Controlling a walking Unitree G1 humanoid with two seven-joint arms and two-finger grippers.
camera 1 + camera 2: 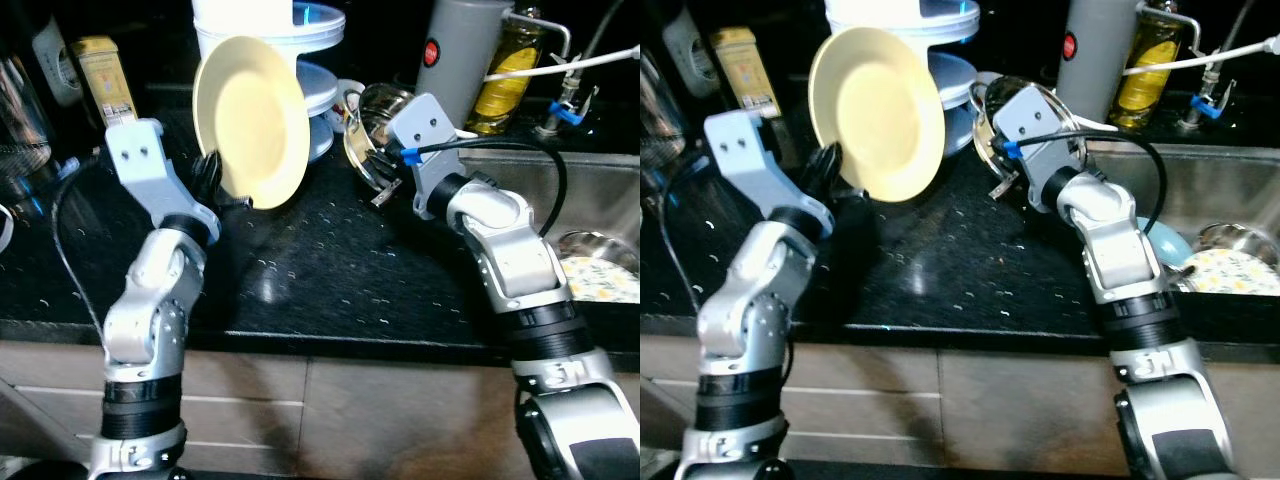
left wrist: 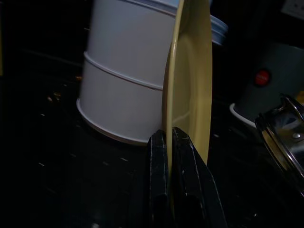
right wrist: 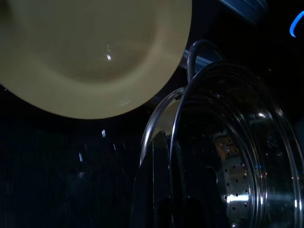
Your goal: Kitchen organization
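Jaws of left gripper [image 2: 170, 142] clamped on lower rim of round pale-yellow ceramic plate [image 1: 252, 120], held upright above black speckled bench [image 1: 330, 270]; right gripper [image 3: 164, 156] pinching shiny steel strainer [image 3: 228, 156]; plate probably rigid, slick, breakable.

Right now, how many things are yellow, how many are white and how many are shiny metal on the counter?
Yellow: 3 - the plate in the left gripper, the tin, the oil bottle.
White: 2 - the bucket, the mug.
Shiny metal: 1 - the colander in the right gripper.
Total: 6
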